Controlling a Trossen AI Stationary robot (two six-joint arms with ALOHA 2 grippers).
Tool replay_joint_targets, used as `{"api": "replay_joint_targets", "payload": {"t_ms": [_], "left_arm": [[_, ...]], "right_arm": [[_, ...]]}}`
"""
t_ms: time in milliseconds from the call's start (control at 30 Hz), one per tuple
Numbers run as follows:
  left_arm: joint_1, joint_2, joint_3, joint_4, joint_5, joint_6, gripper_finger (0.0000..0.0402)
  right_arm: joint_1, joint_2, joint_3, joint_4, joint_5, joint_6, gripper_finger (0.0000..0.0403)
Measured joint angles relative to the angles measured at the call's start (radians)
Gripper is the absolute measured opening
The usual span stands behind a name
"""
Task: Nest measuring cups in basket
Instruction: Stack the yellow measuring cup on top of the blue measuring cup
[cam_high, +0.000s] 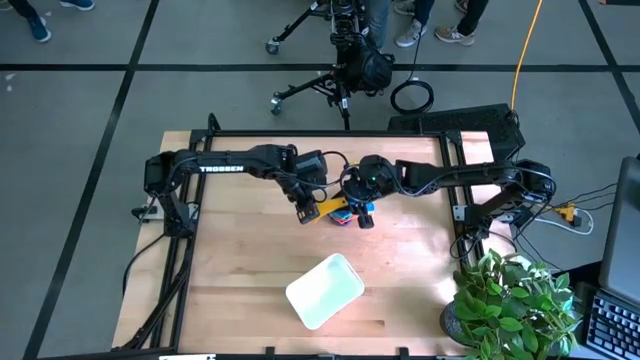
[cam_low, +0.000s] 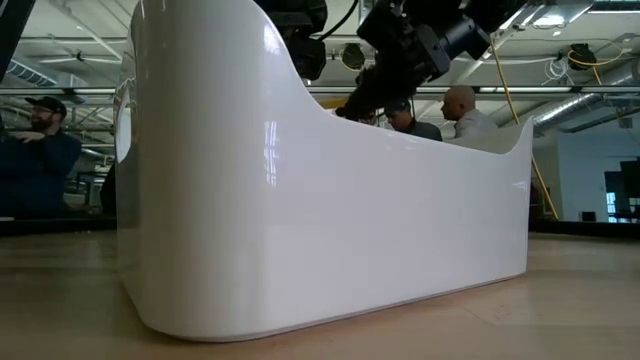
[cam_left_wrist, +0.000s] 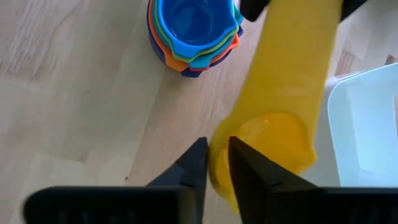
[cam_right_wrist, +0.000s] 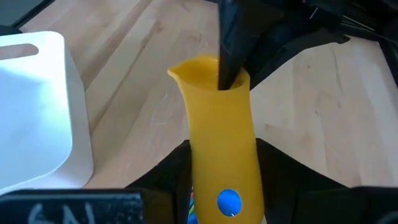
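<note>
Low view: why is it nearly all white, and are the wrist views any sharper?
Low view: the basket sits right at the lens, fills the frame, carries window glare streaks and hides the cups. Left wrist view: the yellow cup is close and soft-edged, while the cup stack behind is fairly clear. Right wrist view: the yellow cup fills the centre; the table grain is sharp.

Light: even, bright — overhead room lamps
Glare: streaks on the basket (cam_low: 330, 200) wall
Blur: yellow cup (cam_left_wrist: 273, 118) soft — close to the lens
Shadows: faint
</note>
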Motion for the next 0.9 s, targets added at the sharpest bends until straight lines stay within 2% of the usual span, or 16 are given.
{"api": "replay_joint_targets", "payload": {"t_ms": [167, 367, 600, 900], "left_arm": [[0.001, 0.000, 0.000, -0.004, 0.000, 0.015, 0.0122], [0.003, 0.000, 0.000, -0.008, -0.026, 0.029, 0.0158], [0.021, -0.021, 0.000, -0.013, -0.038, 0.055, 0.0167], [0.029, -0.178, 0.000, -0.004, -0.150, 0.085, 0.0168]], "right_arm": [[-0.014, 0.000, 0.000, -0.013, 0.000, 0.000, 0.0125], [-0.021, 0.000, 0.000, -0.023, 0.000, -0.001, 0.0125], [-0.033, 0.000, 0.000, -0.054, -0.003, -0.005, 0.0126], [-0.076, -0.031, -0.019, -0.084, -0.010, -0.009, 0.0127]]}}
